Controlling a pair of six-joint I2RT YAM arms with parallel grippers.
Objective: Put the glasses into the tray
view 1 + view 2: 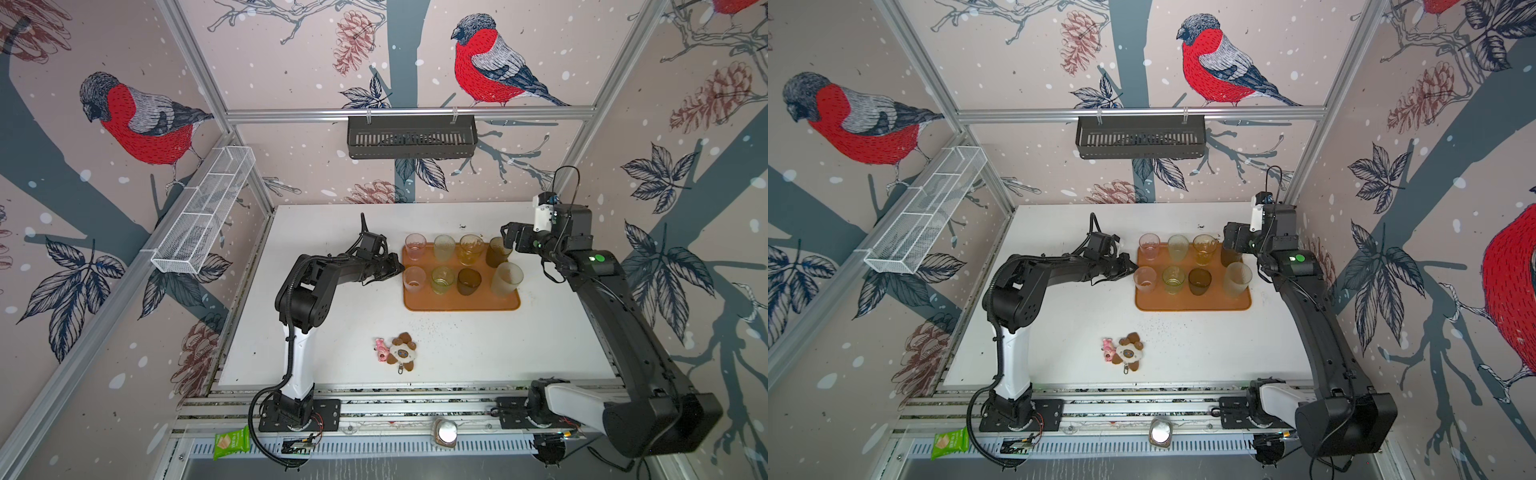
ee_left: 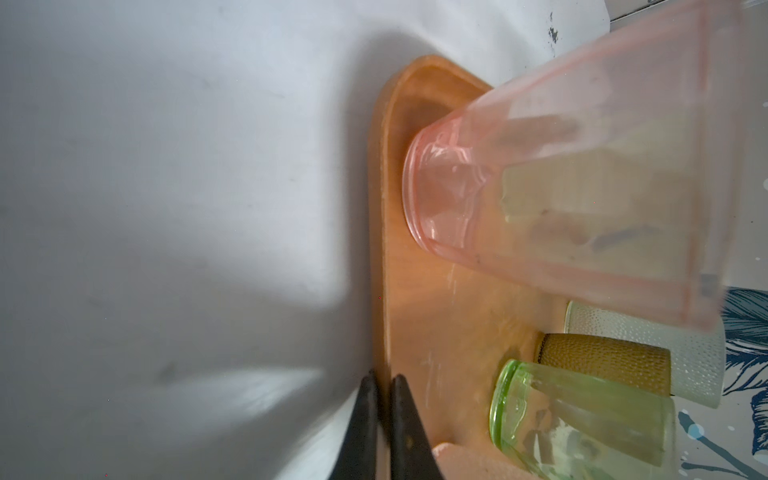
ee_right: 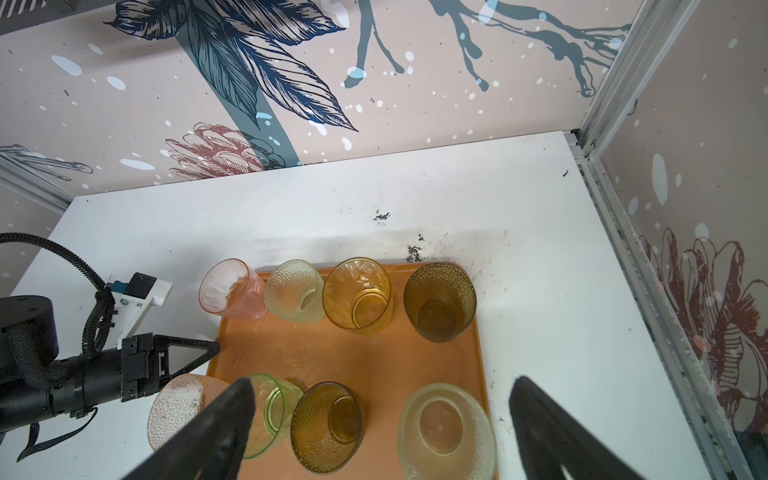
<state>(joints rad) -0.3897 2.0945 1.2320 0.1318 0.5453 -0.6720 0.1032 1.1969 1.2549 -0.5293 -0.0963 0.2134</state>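
The orange-brown tray lies at the middle right of the white table. Several glasses stand upright on it in two rows. The back row runs from pink to dark brown. The front row runs from a pink textured one to frosted cream. My left gripper is shut on the tray's left rim, beside the pink glass. My right gripper hangs open above the tray's right side, holding nothing.
Small plush toys lie on the table in front of the tray. A black slotted basket hangs on the back wall and a white mesh basket on the left wall. Dark crumbs dot the table behind the tray.
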